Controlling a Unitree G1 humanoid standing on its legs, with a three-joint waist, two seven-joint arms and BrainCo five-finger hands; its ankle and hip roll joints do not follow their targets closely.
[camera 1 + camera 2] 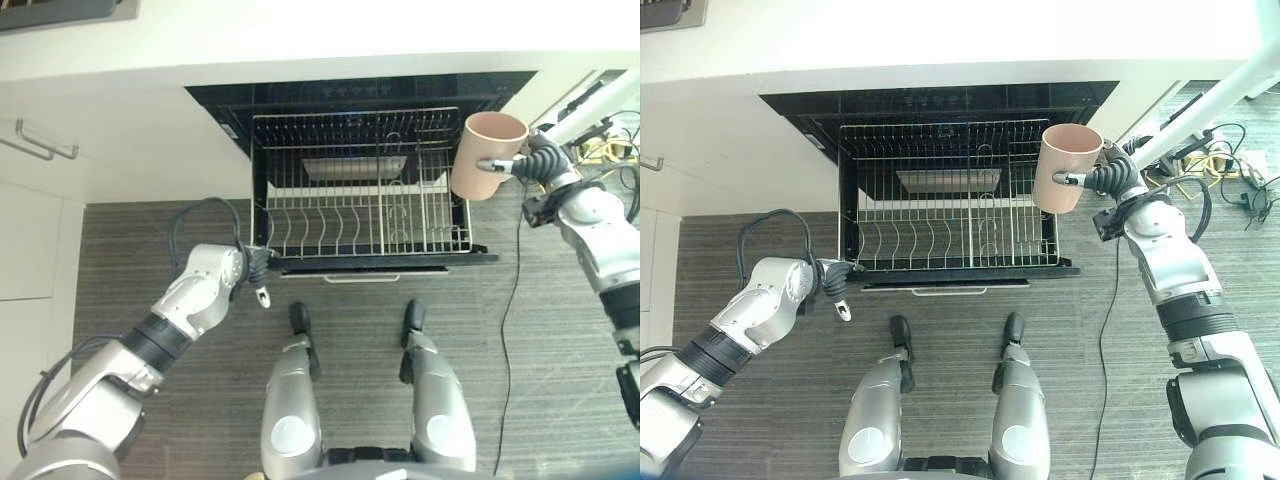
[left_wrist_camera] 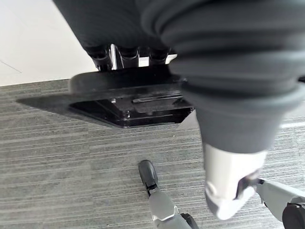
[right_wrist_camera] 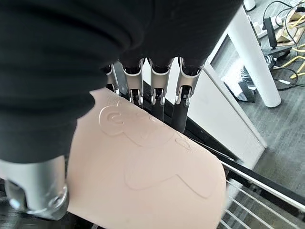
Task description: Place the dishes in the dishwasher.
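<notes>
Pink cup point(image 1: 488, 153) held upright in right robot hand point(image 1: 1110, 179), fingers curled round its side, thumb on the near wall, just above the right edge of the pulled-out wire rack point(image 1: 360, 190). Rack bare of dishes, sitting in the open dishwasher point(image 1: 360, 95) under the white bench point(image 1: 300, 35). Left robot hand point(image 1: 256, 270) at the front left corner of the drawer front, fingers at its dark edge; hard to tell how tight the hold is, if there is any.

Judged step: carrying the cup over, with lowering into the rack not yet done.

Risks from here:
- Cup hanging partly outside the right rail; a straight descent likely to clip the rim wire or the dishwasher's side wall and knock the cup loose.
- Grip on a smooth, rounded wall; a tilt of the wrist could let it slide out.
- Set down on tines, cup could tip.
- Left robot hand's hold, if any, unclear; drawer could roll.
</notes>
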